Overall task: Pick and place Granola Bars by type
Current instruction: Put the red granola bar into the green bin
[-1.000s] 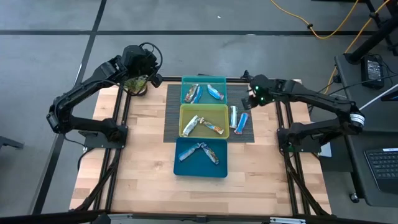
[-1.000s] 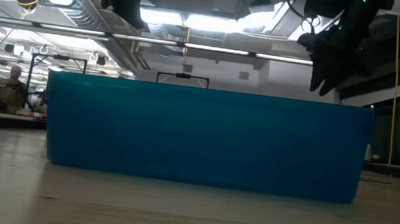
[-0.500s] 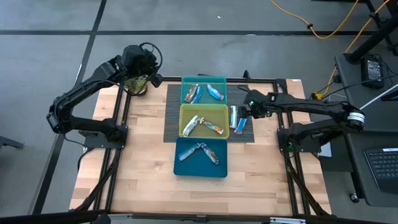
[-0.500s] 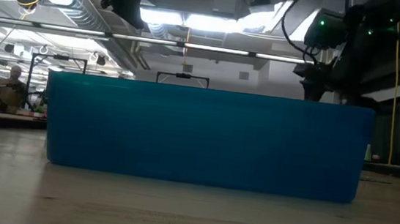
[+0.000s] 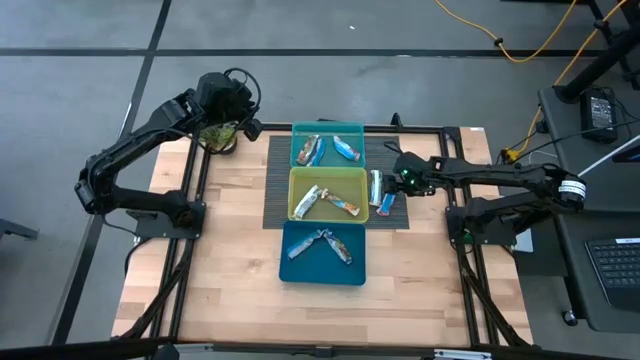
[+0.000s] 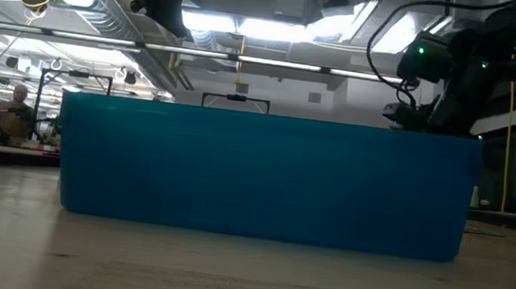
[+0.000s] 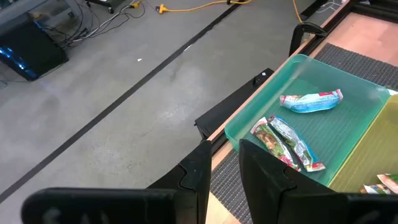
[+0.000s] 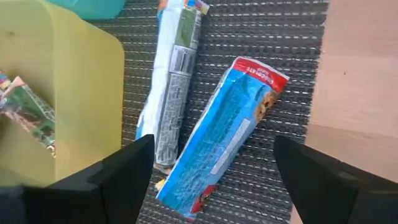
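Observation:
Two granola bars lie loose on the dark mat (image 5: pixel 392 215), to the right of the bins: a blue bar (image 8: pixel 217 140) and a white-silver bar (image 8: pixel 175 87). My right gripper (image 8: pixel 213 144) hangs open just above them, one finger on each side of the blue bar (image 5: pixel 390 199), touching nothing. More bars lie in the teal bin (image 5: pixel 327 131), the yellow-green bin (image 5: pixel 328 174) and the blue bin (image 5: pixel 323 274). My left gripper (image 7: pixel 221 165) waits high over the table's far left corner (image 5: pixel 224 128), its fingers a narrow gap apart with nothing between them.
The three bins stand in a row from far to near down the table's middle. The yellow-green bin's wall (image 8: pixel 68 93) is close beside the white-silver bar. In the low view the blue bin's wall (image 6: pixel 264 178) hides the mat. Bare wood lies to the left and right.
My right gripper has come down and toward the table's near edge, from beside the teal bin to just above the two bars on the mat. The bars have not moved.

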Controlling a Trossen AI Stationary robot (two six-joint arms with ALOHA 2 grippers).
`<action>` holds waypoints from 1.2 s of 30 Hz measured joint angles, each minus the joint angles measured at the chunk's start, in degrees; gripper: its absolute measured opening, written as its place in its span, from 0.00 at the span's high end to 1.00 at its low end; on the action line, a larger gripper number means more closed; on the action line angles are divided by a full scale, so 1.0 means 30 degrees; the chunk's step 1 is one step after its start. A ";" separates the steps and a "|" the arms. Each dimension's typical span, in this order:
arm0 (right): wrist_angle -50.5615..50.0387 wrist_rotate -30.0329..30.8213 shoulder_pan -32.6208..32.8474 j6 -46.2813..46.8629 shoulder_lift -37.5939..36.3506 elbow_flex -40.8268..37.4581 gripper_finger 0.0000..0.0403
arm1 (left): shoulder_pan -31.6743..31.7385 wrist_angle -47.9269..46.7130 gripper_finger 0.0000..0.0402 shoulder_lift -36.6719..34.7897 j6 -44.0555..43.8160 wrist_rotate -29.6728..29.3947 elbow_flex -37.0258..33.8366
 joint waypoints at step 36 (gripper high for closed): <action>0.2286 -0.1177 0.0000 -0.2298 0.3757 -0.0086 0.74 | -0.0007 0.0000 0.81 0.0000 -0.0493 0.0066 0.0000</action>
